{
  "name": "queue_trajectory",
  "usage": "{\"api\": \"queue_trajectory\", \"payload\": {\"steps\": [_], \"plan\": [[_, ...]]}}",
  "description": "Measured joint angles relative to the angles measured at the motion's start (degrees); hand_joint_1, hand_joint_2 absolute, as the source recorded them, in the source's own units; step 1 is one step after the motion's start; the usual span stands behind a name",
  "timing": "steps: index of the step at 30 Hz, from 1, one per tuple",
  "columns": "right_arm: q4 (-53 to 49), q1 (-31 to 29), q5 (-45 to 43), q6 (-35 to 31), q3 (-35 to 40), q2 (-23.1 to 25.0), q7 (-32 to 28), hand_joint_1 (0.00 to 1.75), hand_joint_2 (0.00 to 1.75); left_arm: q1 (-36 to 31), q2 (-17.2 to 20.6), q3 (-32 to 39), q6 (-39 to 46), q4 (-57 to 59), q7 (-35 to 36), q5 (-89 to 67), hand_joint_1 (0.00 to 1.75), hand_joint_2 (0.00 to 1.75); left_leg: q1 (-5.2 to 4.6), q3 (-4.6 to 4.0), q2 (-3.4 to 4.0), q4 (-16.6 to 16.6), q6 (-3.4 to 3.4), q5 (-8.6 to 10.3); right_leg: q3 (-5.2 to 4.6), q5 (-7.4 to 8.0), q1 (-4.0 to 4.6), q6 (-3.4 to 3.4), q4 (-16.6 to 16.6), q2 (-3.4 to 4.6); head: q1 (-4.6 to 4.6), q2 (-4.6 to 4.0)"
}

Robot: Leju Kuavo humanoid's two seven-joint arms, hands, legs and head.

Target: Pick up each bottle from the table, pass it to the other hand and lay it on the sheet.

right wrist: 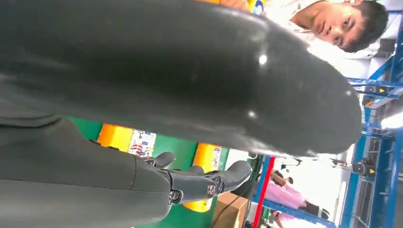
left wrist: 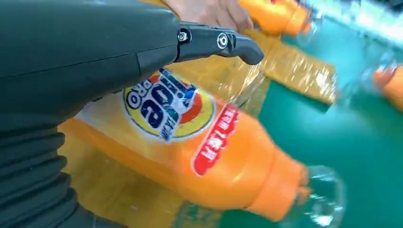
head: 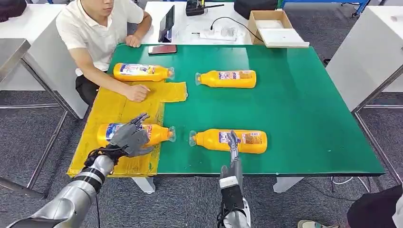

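While the near-left bottle (head: 142,134) lies on its side on the yellow sheet (head: 114,110) at the table's near-left corner, cap toward the table's middle, the left hand (head: 129,137) sits over its labelled body, fingers spread and open over it, not grasping; whether they touch it at all cannot be told from the head view, and the left wrist view shows one dark finger (left wrist: 223,43) arched above the label, not clamped.

Far-left bottle (head: 142,71): on the sheet's far edge, beside a person's hand (head: 137,92) pressing the sheet flat.

Far-middle bottle (head: 228,79): on bare green table (head: 309,104), off the sheet.

Near-middle bottle (head: 230,140): on bare green by the near edge, cap toward the sheet. The right hand (head: 233,145) stands over its middle, fingers straight and together, holding nothing (released, by the look of it).

Handling note: the left hand's bottle seems already placed, so lift those fingers straight up without rolling it. The right hand should wrap the near-middle bottle across its labelled waist, not the tapered neck, and lift level before any pass.
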Motion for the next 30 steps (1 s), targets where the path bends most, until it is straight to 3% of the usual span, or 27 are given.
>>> {"api": "queue_trajectory", "payload": {"steps": [1,5,13,17,25,26,30], "plan": [[0.04,0.0,0.02,0.0,0.0,0.0,0.0,0.0,0.0,0.63,-0.33,0.07,0.45,-0.78,-0.22,0.58,0.0,1.75,0.01,-0.08,-0.01,0.0,0.0,0.01,-0.07,0.0,0.0,0.0,0.01,0.0,0.0,-0.02],[0.22,0.01,0.02,0.0,-0.02,0.0,0.0,0.0,0.0,2.1,-0.92,0.28,1.46,-2.69,-0.81,1.62,0.0,1.75,0.02,-0.21,0.04,0.0,0.0,0.0,-0.21,0.0,0.01,0.0,0.02,0.01,0.0,0.0],[0.31,0.7,-0.04,-0.85,-0.26,-0.09,0.0,0.0,0.0,10.1,-2.93,-0.26,14.45,-15.04,-9.05,16.59,0.0,1.75,0.01,-0.66,0.08,0.02,0.01,0.0,-0.69,0.0,0.0,0.0,0.02,0.07,0.0,-0.02],[0.31,1.06,-0.2,-1.53,-0.46,-0.11,0.0,0.0,0.0,13.9,-3.85,-1.92,16.04,-24.49,-10.34,22.07,0.0,1.75,0.0,-0.82,0.06,0.03,0.02,0.0,-0.83,0.0,0.0,0.01,0.01,0.07,0.0,0.0],[0.31,1.11,0.17,-2.5,-0.7,-0.13,0.0,0.0,0.0,16.88,-4.28,-3.3,16.58,-32.25,-11.54,25.27,0.0,1.75,0.02,-0.86,0.09,0.03,0.01,-0.02,-0.9,0.0,0.02,0.01,0.01,0.08,0.0,-0.02],[0.29,1.12,0.98,-3.75,-0.66,-0.22,0.0,0.0,1.75,17.5,-4.28,-3.67,17.22,-33.67,-11.95,27.15,0.0,1.75,0.02,-0.86,0.1,0.03,0.01,-0.02,-0.9,0.0,0.02,0.01,0.01,0.08,0.0,-0.02],[0.37,0.75,10.42,-12.38,0.61,-2.62,0.0,0.0,1.75,20.93,-4.28,-6.29,19.04,-42.1,-11.91,34.85,0.0,1.75,0.01,-0.9,0.08,0.03,0.02,-0.02,-0.91,0.0,0.0,0.01,0.0,0.08,0.0,-0.02]]}}
